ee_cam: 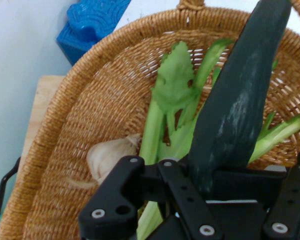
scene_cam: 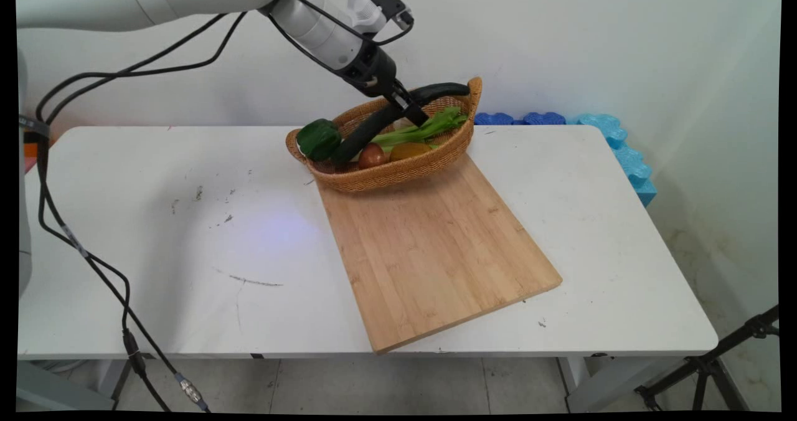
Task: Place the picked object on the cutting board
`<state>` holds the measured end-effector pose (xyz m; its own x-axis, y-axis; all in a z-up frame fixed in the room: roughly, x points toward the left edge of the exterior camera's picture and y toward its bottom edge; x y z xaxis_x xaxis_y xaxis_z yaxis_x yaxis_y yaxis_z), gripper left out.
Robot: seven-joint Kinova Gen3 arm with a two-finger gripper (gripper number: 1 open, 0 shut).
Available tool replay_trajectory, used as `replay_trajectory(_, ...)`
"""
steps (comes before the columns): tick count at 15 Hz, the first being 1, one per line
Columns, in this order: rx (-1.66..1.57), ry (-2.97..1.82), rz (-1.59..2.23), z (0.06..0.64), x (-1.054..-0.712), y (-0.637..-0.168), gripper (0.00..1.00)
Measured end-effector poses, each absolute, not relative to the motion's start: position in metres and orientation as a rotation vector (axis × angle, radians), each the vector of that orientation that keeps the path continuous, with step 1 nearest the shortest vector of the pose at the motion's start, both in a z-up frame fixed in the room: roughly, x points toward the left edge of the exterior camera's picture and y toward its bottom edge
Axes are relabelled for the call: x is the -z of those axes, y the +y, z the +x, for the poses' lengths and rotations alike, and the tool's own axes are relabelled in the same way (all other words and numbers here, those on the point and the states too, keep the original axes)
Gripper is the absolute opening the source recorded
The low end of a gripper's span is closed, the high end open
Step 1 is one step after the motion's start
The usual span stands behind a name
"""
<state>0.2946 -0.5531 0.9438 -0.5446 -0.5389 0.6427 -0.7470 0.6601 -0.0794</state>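
Gripping a long dark cucumber (scene_cam: 398,111) near its middle, the fingers (ee_cam: 190,200) clamp it tilted over the wicker basket (scene_cam: 398,172), above celery (scene_cam: 423,129), garlic (ee_cam: 107,155) and green pepper (scene_cam: 319,139), on the worktop (scene_cam: 155,222).

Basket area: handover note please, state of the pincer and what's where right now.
Pincer: shut on the long dark cucumber, gripping it around mid-length above the wicker basket. The cucumber is tilted, its lower end down in the basket's left side by the green pepper, its upper end out over the right rim.
In the basket: celery, a reddish-brown round item, a yellowish one, and a garlic bulb seen in the hand view.
The basket sits at the far end of the wooden cutting board, which lies bare on the white table.
Blue foam pieces sit behind the table's far right corner.
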Motion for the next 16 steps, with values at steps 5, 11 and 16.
replay_trajectory(5,-0.490,-2.310,1.002,0.304,-0.938,-0.551,0.00)
replay_trajectory(11,-0.506,-2.335,1.017,0.312,-0.919,-0.552,0.00)
replay_trajectory(16,-0.510,-2.340,0.997,0.307,-0.917,-0.549,0.00)
